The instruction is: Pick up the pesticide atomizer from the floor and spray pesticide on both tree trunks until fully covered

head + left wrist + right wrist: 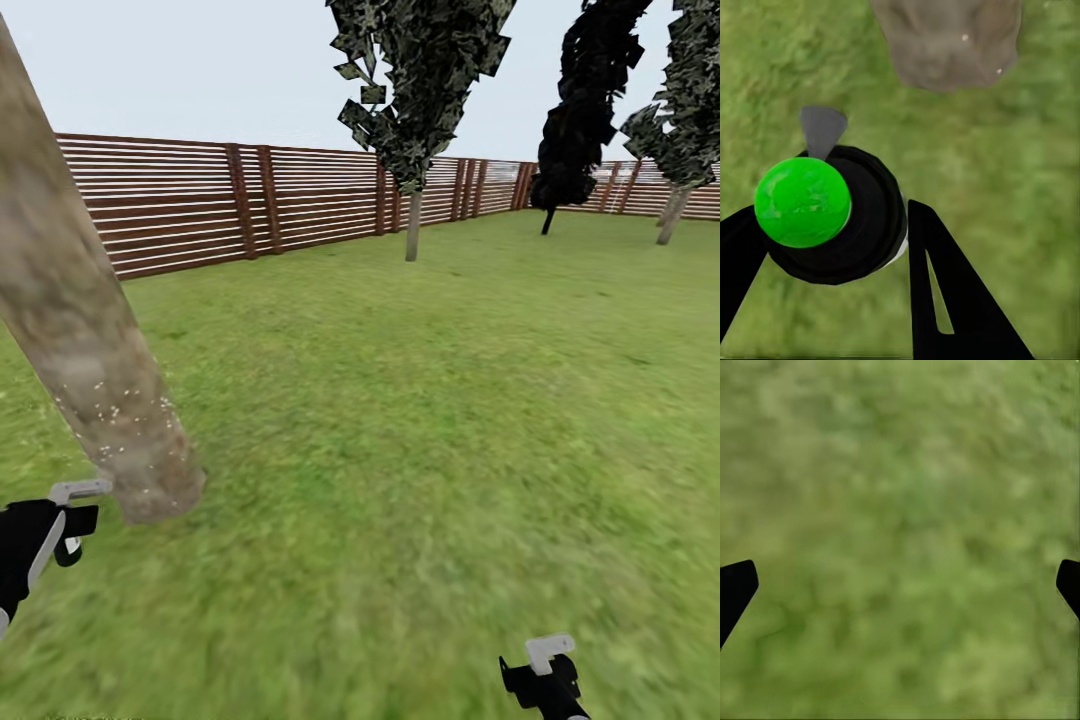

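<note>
The thick pale grey-brown mottled tree trunk (75, 330) at near left is flecked with whitish specks low down. The blurry lawn (430, 420) is mottled green with yellowish patches. The far slatted wooden fence (200, 205) is reddish brown, striped by pale gaps. In the left wrist view, the round black bottle (862, 225) carries a glossy bright green top (802, 201). The far blocky tree crown (420, 80) is dark green.
</note>
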Motion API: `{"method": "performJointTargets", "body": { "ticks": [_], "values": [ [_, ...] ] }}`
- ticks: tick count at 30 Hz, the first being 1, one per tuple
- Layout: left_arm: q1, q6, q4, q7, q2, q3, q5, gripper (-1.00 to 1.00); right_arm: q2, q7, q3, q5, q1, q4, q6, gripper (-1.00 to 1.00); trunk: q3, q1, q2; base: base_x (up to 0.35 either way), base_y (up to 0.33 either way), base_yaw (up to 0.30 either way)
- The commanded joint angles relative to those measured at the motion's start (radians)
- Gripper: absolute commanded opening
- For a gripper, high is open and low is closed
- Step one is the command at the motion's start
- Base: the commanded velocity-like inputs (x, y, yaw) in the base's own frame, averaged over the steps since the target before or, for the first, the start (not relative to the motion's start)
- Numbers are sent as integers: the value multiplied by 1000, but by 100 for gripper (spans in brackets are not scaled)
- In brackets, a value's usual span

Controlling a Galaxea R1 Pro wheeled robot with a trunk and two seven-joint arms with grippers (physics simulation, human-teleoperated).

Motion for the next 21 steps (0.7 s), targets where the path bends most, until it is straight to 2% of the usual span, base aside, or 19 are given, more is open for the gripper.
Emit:
{"method": "performJointTargets", "body": {
  "ticks": [1, 6, 12, 17, 21],
  "values": [
    [-1, 5, -2, 2, -1, 1, -3, -100, 0, -2, 9, -8, 0, 0, -2, 100, -1, 0, 0, 194, -226, 269],
    [-1, 6, -8, 3, -4, -1, -2, -100, 0, -1, 9, -8, 0, 0, -2, 100, -1, 0, 0, 212, -218, 273],
    [-1, 7, -13, 3, -15, -2, -2, -100, 0, -1, 9, -8, 0, 0, -2, 100, -1, 0, 0, 186, -224, 31],
    [2, 4, 17, 4, -12, 3, -3, -100, 0, -1, 9, -8, 0, 0, -1, 100, -1, 0, 0, 149, -239, 0],
    [13, -4, 33, 26, -12, 4, -2, -100, 0, -1, 9, -8, 0, 0, -2, 100, -1, 0, 0, 152, -239, 174]
  ]
}}
